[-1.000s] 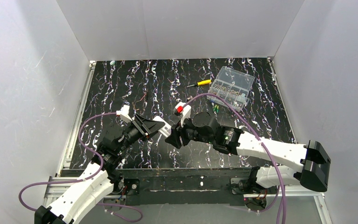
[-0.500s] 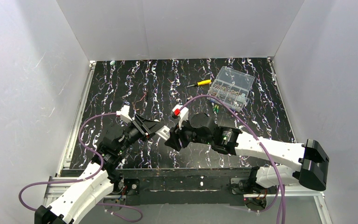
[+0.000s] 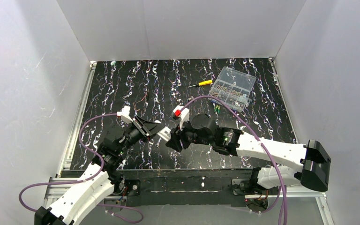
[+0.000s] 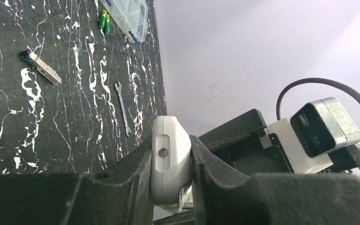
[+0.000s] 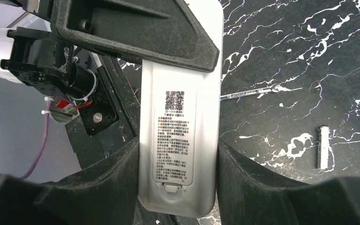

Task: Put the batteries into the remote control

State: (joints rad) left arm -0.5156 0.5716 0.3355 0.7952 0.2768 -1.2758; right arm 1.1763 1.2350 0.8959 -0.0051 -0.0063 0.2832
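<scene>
The left hand (image 4: 171, 157) and the right hand (image 5: 178, 159) are each clamped on the remote control (image 5: 178, 117). The clear box (image 3: 235, 87) holds small metal parts; the batteries (image 3: 216, 108) lie just beside it.

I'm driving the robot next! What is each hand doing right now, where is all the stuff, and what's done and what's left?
Left gripper: shut on one end of the remote control, which seems to be held up off the table.
Right gripper: shut on the other end, with the label side facing its camera.
Batteries: both lie side by side on the table next to the clear parts box.
Done: both arms have hold of the remote control.
Left: the battery cover looks closed. Open it, fetch the batteries, put them in, then close it.
</scene>
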